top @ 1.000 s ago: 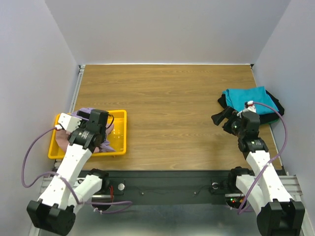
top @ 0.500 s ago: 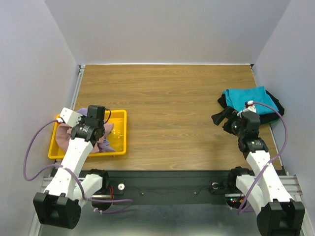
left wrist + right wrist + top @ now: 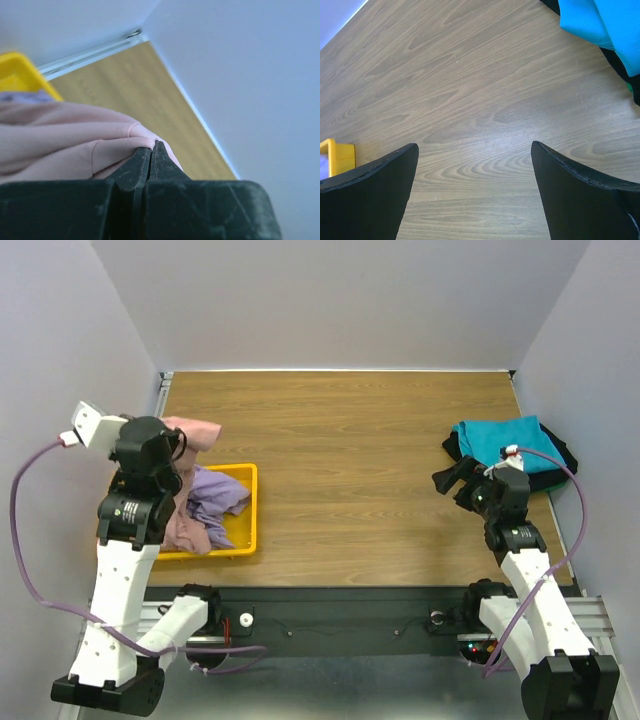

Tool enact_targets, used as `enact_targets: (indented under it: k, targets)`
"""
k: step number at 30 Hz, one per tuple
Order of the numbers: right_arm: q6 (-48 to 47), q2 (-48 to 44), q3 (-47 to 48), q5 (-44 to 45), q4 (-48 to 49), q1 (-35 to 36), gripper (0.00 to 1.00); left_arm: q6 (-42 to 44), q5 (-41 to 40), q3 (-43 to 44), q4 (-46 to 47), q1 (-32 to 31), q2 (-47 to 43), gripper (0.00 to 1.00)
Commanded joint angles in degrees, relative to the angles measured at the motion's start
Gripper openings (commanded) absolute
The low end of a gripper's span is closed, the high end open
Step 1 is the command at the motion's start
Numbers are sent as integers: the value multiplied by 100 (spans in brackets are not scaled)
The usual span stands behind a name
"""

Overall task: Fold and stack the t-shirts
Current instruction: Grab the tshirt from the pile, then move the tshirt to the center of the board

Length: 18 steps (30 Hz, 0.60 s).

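**Left wrist view: firm pinch, now lift clear**

Left pincer (image 3: 152, 148) is clamped on the pink t-shirt (image 3: 75, 142), upper left above the yellow bin (image 3: 250, 502). Raise until it clears the lavender t-shirt (image 3: 215, 495), then spread it centre-frame. Right pincer (image 3: 474, 146) gapes wide, empty.

Left tool (image 3: 152, 150) pinched on a pink t-shirt (image 3: 65, 145) fold, yellow bin (image 3: 22, 72) corner, wooden table (image 3: 150, 95) beyond

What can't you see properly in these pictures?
- Top view: the black t-shirt is mostly hidden under the teal t-shirt.
- Top view: the left arm hides part of the yellow bin.
- Left wrist view: the pink t-shirt, pinched in the left pincer, is cut off by the left edge; its print is hidden.
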Motion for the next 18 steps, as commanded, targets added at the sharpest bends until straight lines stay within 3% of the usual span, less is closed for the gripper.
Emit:
enact_targets:
  k: [1,6,14,18]
  targets:
    - [-96,-64,20,200,205,-16,100,735,466,913,828,-2,245,0]
    - [-87,-12,-15,244,204,-16,100,1282,1082,2293,1112,-274,1096,0]
    - [-148,102,-68,499,204,-16,100,1994,722,3384,1921,-2345,2152,0]
    - [-184,24,-85,727,196,-16,100,2477,1273,4236,2176,-3101,3055,0]
